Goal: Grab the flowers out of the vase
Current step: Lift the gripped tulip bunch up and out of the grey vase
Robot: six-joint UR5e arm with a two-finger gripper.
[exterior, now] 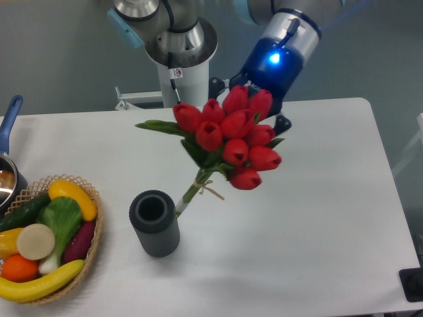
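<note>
one bunch of flowers, one vase, one basket

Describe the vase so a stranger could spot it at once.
On the white table, look just right of the woven basket of fruit and vegetables. The vase is the short dark grey ribbed cylinder with an open round mouth, standing upright and empty, unlike the colourful basket.

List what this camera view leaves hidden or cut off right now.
- Gripper: its fingertips sit behind the flowers, so the grasp itself is hidden.
- Pot: cut off by the left edge.
- Dark object: cut off at the right edge, unidentifiable.
- Arm: upper links run out of the top edge.
</note>
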